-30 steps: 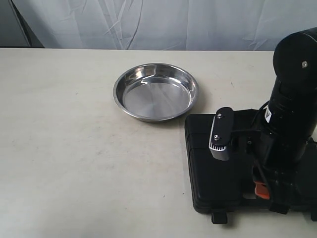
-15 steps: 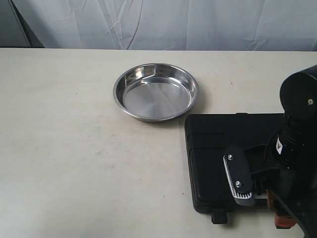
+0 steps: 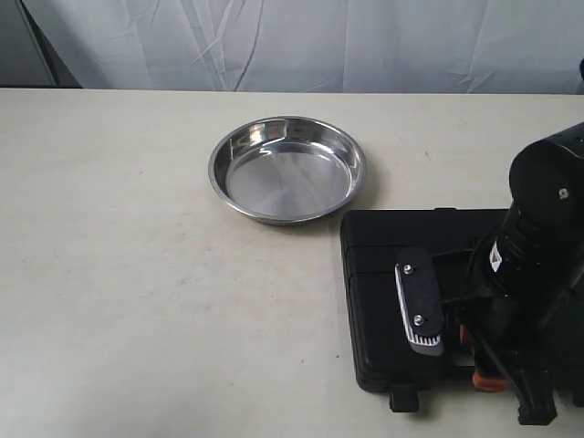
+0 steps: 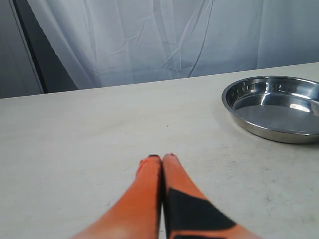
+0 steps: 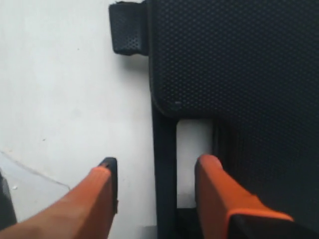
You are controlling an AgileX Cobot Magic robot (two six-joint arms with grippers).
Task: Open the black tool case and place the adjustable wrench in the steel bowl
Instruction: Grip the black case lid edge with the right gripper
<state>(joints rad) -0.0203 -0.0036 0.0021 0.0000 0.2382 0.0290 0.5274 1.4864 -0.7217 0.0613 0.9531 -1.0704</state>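
The steel bowl sits on the table behind the middle, with nothing in it; it also shows in the left wrist view. The black tool case lies shut at the front right. The adjustable wrench is hidden. My right gripper hangs over the case's front edge, open. In the right wrist view the right gripper straddles the case's handle bar, one finger over the table, the other over the handle opening. My left gripper is shut on nothing, held well above bare table, away from the bowl.
A black latch sticks out from the case's front edge and shows in the right wrist view as the latch. A pale curtain closes off the far side of the table. The right arm's body covers the case's right part.
The right arm moved from over the case's middle toward its front edge, then came back a little. The bowl and case have not moved.
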